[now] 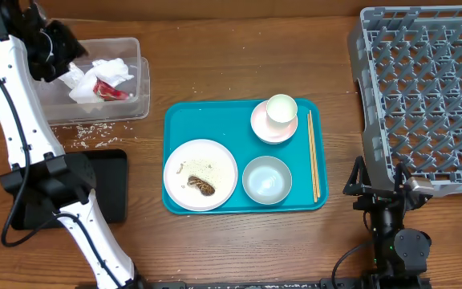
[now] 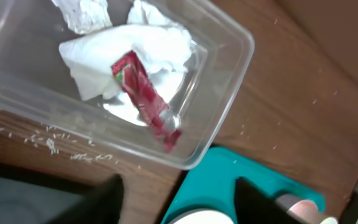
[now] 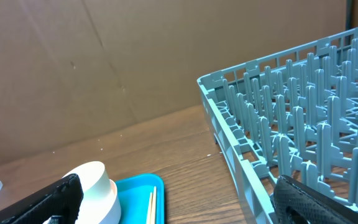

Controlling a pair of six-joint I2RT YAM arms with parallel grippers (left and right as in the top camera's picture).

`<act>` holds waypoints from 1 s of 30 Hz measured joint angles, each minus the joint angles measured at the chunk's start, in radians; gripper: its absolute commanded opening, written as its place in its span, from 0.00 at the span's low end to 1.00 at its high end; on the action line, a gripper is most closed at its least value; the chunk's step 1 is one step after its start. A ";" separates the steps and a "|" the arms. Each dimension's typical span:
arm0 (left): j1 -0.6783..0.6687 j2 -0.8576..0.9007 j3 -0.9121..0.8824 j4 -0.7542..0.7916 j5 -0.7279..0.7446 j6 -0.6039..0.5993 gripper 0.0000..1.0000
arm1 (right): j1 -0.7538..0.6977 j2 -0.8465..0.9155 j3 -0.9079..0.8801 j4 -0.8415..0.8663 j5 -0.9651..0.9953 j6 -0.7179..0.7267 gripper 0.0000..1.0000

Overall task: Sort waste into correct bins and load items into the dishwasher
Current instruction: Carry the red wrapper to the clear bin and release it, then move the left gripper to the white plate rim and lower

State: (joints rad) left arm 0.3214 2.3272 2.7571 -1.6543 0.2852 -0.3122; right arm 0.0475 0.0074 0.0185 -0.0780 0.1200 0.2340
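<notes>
The clear tub (image 1: 131, 56) at the back left holds crumpled white tissue (image 1: 107, 72) and the red wrapper (image 1: 111, 92); both also show in the left wrist view, tissue (image 2: 160, 43) and wrapper (image 2: 145, 99). My left gripper (image 1: 58, 52) hovers above the tub, open and empty (image 2: 176, 199). The white plate (image 1: 219, 160) with the brown food scrap (image 1: 203, 187), a bowl (image 1: 267, 179), a cup (image 1: 281, 108) on a small bowl (image 1: 261, 128) and the chopsticks (image 1: 314, 156) lie on the teal tray. My right gripper (image 1: 379, 183) is open beside the grey dish rack (image 1: 423, 88).
The black tray (image 1: 111, 185) lies at the front left, partly under my left arm. Loose rice grains (image 1: 95, 132) are scattered on the wood between the tub and the black tray. The teal tray (image 1: 179, 120) fills the table's middle. The right wrist view shows the cup (image 3: 95, 186) and the rack (image 3: 291, 124).
</notes>
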 measured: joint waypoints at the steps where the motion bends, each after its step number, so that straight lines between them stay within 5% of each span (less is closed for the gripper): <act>1: -0.006 0.000 0.000 -0.007 -0.012 0.004 0.26 | 0.000 0.000 0.000 0.000 0.000 0.000 1.00; 4: -0.027 0.000 -0.004 -0.010 -0.047 0.016 0.04 | 0.000 0.000 0.000 -0.001 0.001 0.000 1.00; 14: -0.058 -0.002 -0.025 -0.031 0.014 0.060 0.04 | 0.000 0.000 0.000 0.000 0.001 0.000 1.00; 23: -0.082 -0.218 -0.072 -0.032 0.051 0.114 0.22 | 0.000 0.000 0.000 0.000 0.000 0.001 1.00; 30: -0.194 -0.481 -0.386 -0.037 0.010 0.126 0.29 | 0.000 0.000 0.000 0.000 0.000 0.001 1.00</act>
State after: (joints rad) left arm 0.1272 1.8458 2.3711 -1.6917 0.2951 -0.1864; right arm 0.0475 0.0074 0.0185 -0.0780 0.1204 0.2348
